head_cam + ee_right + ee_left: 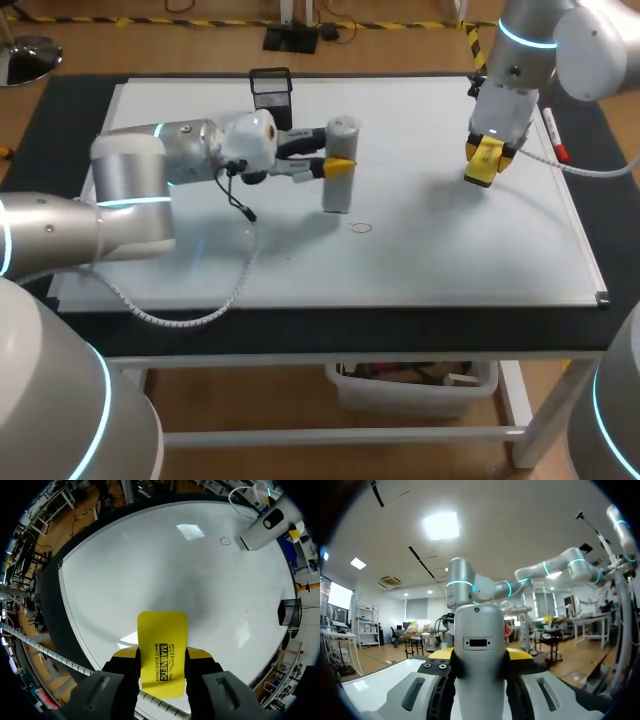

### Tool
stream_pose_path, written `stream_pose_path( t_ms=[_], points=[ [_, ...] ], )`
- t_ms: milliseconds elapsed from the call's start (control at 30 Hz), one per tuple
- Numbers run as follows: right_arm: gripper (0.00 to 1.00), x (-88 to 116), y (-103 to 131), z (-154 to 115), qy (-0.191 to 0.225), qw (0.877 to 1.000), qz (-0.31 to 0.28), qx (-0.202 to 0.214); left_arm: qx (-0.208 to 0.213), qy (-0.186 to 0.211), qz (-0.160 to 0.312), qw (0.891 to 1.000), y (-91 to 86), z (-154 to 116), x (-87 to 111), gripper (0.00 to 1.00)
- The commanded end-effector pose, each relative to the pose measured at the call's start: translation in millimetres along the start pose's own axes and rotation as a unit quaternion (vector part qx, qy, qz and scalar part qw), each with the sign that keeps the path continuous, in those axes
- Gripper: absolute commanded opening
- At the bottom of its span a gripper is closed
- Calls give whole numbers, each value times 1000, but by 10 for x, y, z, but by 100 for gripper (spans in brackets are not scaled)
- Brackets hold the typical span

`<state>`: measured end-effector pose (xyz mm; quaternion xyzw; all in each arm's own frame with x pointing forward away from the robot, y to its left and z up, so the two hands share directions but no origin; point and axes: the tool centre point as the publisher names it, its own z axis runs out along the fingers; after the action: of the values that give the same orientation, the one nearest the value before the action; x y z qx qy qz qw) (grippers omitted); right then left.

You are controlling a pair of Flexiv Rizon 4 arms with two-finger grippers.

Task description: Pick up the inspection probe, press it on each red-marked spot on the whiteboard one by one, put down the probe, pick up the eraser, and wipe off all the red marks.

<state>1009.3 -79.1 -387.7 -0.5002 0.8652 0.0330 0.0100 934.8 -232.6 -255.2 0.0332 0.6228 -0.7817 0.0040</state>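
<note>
The inspection probe (341, 150), a grey cylinder, stands upright over the whiteboard (450, 250) with my left gripper (338, 167) shut on its middle. I cannot tell whether its lower end touches the board, which has a small red circle mark (361, 227). In the left wrist view the probe (480, 645) fills the space between the fingers. My right gripper (487, 160) hangs over the board's far right, shut on the yellow eraser (482, 163). The right wrist view shows the eraser (162, 650) between the fingers, with the red mark (225, 541) and the probe (265, 526) far ahead.
A black mesh holder (271, 92) stands at the board's far edge, behind the left gripper. A red and white marker (555, 135) lies near the board's right edge. A black mat (60, 140) borders the board.
</note>
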Motion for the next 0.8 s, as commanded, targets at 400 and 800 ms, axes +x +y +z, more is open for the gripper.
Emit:
stream_pose_path(
  t_ms=[400, 800],
  points=[
    [0, 0, -11, -9, 2, 1000, -1, 0, 13, -81, 15, 997, -498, -1064, -375, 0],
    [0, 0, -11, -9, 2, 1000, -1, 0, 20, -118, 18, 993, -617, -1678, -673, 0]
  ],
)
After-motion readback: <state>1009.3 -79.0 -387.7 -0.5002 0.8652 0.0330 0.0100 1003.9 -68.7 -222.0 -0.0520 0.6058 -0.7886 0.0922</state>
